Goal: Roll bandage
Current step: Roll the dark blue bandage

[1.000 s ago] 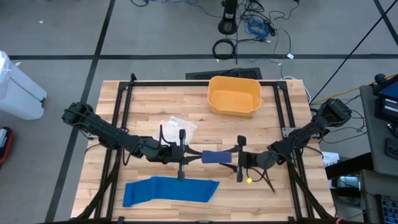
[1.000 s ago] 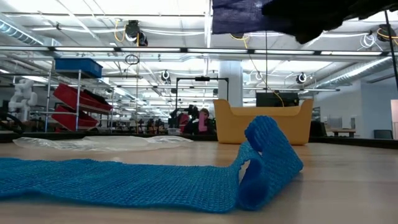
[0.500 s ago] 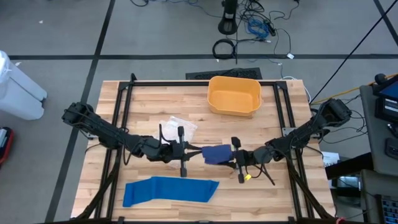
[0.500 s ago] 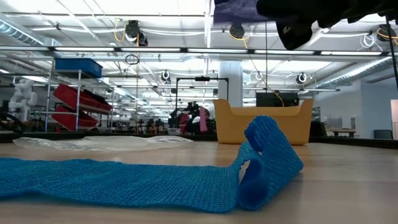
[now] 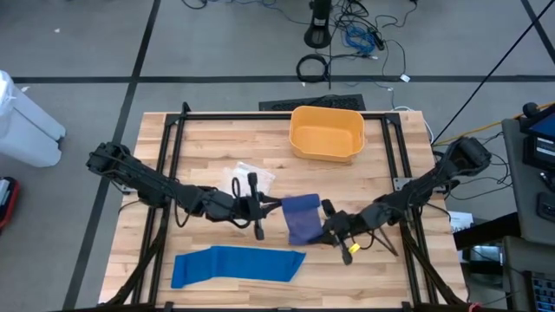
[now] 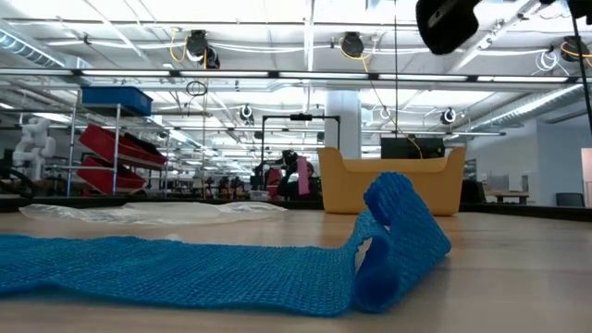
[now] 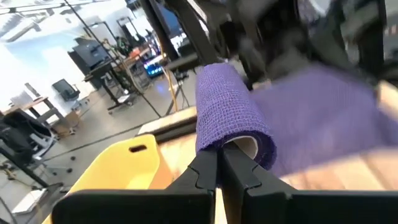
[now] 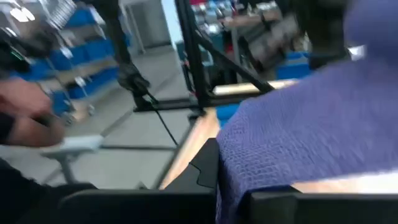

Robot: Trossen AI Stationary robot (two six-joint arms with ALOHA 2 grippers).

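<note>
Purple bandage (image 5: 302, 217), soft, light, stretchy knit, hangs mid-bench between both grippers. Left gripper (image 5: 270, 206) pinches shut on its rolled end at 9 o'clock; right gripper (image 5: 325, 227) clamps the loose tail at 5 o'clock. Best held by the edges, kept taut.

Purple bandage (image 5: 302, 217): uniform violet, fine woven mesh texture, pale inner core on the rolled end (image 7: 245, 144). Blue bandage (image 5: 236, 264): bright blue, same knit weave visible in low view. Bin (image 5: 327, 133): plain orange-yellow. Table (image 5: 217, 147): light wood planks with a black frame. Both arms dark; plastic wrapper (image 5: 245, 177) clear-whitish.
</note>
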